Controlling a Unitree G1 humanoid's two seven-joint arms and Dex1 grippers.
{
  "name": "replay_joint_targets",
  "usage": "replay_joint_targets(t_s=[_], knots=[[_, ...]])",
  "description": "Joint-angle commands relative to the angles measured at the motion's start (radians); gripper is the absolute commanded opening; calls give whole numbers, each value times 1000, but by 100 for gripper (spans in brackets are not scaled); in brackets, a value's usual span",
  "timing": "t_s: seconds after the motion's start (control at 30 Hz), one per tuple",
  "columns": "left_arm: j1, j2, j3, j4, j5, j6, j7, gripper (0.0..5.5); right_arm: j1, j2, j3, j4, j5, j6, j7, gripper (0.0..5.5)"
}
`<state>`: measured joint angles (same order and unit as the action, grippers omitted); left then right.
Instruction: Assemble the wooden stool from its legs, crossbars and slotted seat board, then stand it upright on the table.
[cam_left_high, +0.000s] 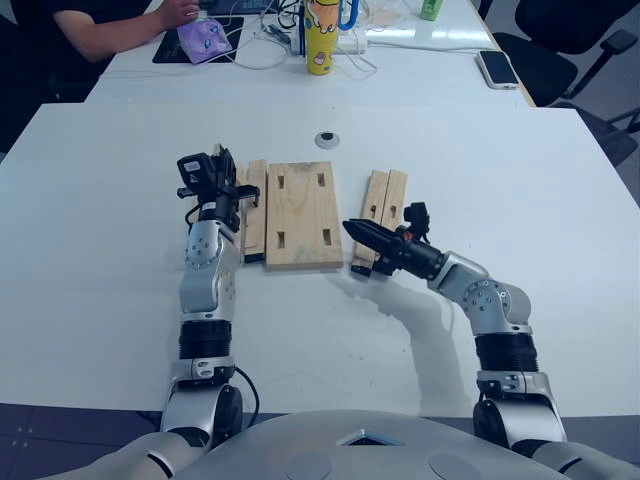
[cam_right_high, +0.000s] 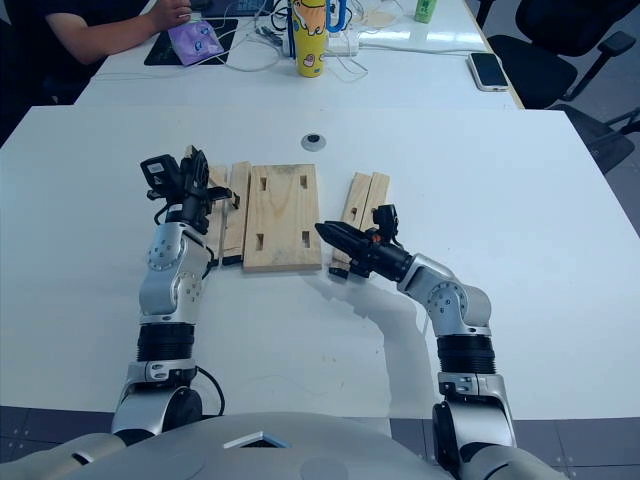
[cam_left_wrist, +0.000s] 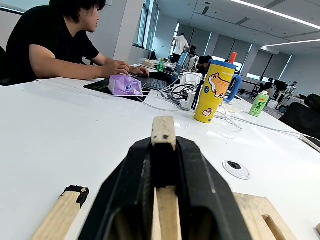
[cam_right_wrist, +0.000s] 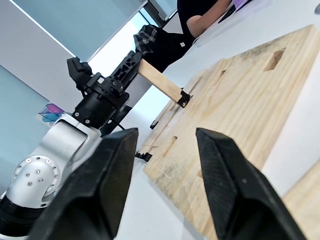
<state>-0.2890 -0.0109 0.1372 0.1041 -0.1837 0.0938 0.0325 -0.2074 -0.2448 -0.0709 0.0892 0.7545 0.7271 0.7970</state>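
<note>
The slotted seat board (cam_left_high: 303, 215) lies flat on the white worktop (cam_left_high: 120, 200), slots facing up and nothing fitted into them yet. Just left of the board, the left pincer (cam_left_high: 224, 180) is clamped on a wooden bar (cam_right_wrist: 161, 83), either a leg or a crossbar, and holds it upright above the worktop with its dark-capped end free. Another loose bar (cam_left_high: 256, 210) lies touching or nearly touching the board's left edge. A pair of bars (cam_left_high: 382, 215) lies just right of the board. The right pincer (cam_right_wrist: 166, 137) hangs at the board's near right corner with its fingers apart and empty. The chief risk, as I judge it, is a tilt: brought to a slot at an angle, the bar would likely jam or slip in the grip. The free end could also sweep the loose bar, or the open pincer could nudge the unheld board out of line.
</note>
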Motion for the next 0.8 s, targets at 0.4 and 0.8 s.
replay_joint_targets(t_s=[0.4, 0.8], knots=[[-4, 22, -41, 162, 76, 64, 9, 45, -16, 10, 43, -48, -31, 9, -10, 214], [92, 55, -132, 159, 175, 30, -20, 45, 7, 12, 64, -87, -51, 5, -19, 214]])
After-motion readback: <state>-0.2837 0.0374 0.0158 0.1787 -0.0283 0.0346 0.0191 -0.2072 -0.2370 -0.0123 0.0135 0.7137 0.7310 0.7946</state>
